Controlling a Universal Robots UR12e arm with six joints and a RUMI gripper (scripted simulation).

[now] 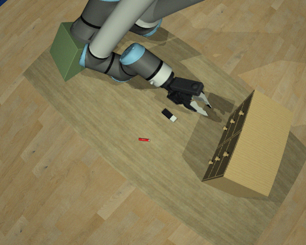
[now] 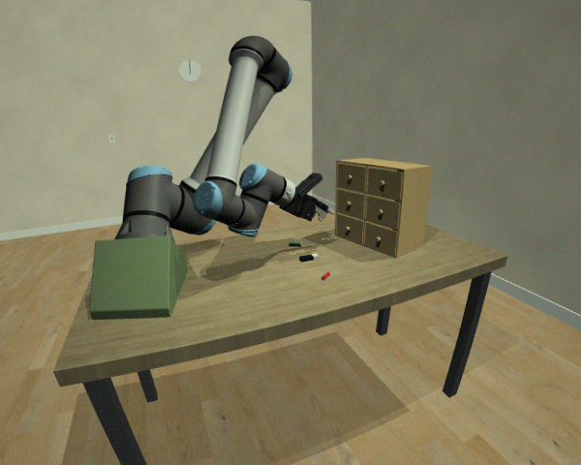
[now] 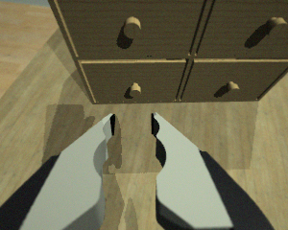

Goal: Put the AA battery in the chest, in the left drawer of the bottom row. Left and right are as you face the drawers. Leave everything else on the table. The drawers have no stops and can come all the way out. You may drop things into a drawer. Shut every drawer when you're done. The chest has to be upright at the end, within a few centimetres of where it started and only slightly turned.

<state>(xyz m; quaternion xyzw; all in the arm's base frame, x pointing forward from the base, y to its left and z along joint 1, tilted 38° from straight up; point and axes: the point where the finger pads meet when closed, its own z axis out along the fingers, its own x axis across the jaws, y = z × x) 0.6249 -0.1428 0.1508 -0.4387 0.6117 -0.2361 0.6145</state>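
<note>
The chest (image 1: pixel 261 143) (image 2: pixel 413 210) stands upright with all its visible drawers shut. The bottom row's left drawer (image 2: pixel 344 223) (image 3: pixel 106 79) (image 1: pixel 225 127) has a small round knob (image 2: pixel 348 229) (image 3: pixel 135 89). My gripper (image 1: pixel 209 111) (image 2: pixel 327 216) (image 3: pixel 132 115) is partly open, with nothing between its fingertips. It hangs above the table in front of the chest's left column, clear of the knobs. A small red cylinder with a silvery end (image 1: pixel 144 139) (image 2: pixel 325 275) lies on the table and looks like a battery. A small green cylinder (image 2: pixel 294 244) lies farther back; I cannot tell what it is.
A black and white block (image 1: pixel 169 115) (image 2: pixel 309 258) lies on the table (image 1: pixel 116 126) (image 2: pixel 260 300) between the red and green cylinders. The green arm base (image 1: pixel 66 50) (image 2: pixel 131 277) stands at the table's other end. The chest's shadow falls across the table before the drawers.
</note>
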